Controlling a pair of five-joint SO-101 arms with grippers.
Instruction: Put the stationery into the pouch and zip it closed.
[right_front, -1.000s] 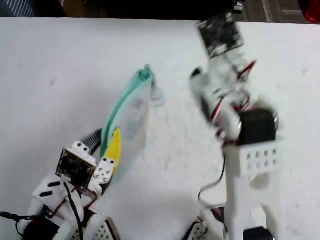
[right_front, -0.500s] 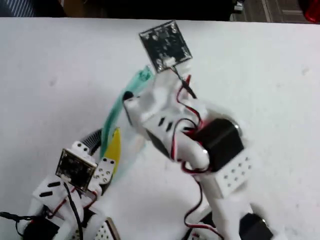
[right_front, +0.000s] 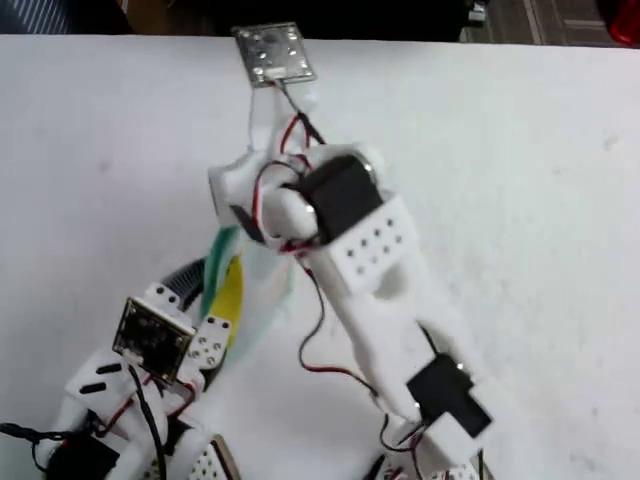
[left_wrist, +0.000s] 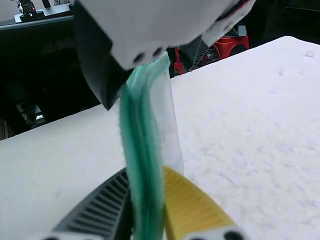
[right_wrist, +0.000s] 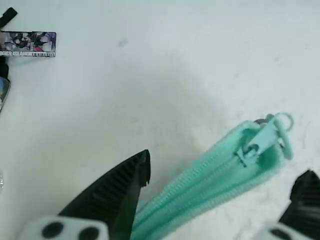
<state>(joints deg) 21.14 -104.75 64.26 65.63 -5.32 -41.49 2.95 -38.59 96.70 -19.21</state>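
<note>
A translucent pouch (right_front: 262, 295) with a mint-green zipper (left_wrist: 142, 150) lies on the white table, standing on edge. My left gripper (left_wrist: 145, 172) is shut on its near end, with the black finger (left_wrist: 102, 210) on one side and the yellow finger (right_front: 228, 292) on the other. The right arm (right_front: 350, 240) stretches over the pouch's far end. My right gripper (right_wrist: 225, 170) is open and straddles that end. Its black fingers (right_wrist: 117, 192) stand apart from the zipper pull (right_wrist: 277, 131), which sits at the end of the zipper track. The pouch's contents cannot be made out.
A printed strip (right_wrist: 27, 44) and a dark object (right_wrist: 2, 92) lie farther off on the table. The table's far edge (right_front: 450, 40) runs behind the right arm's camera board (right_front: 272, 55). Bare white table (right_front: 520, 180) spreads on the right.
The right arm has swung from the right side of the table leftward over the pouch's far end, covering the zipper pull in the high view. The left arm and pouch stayed put.
</note>
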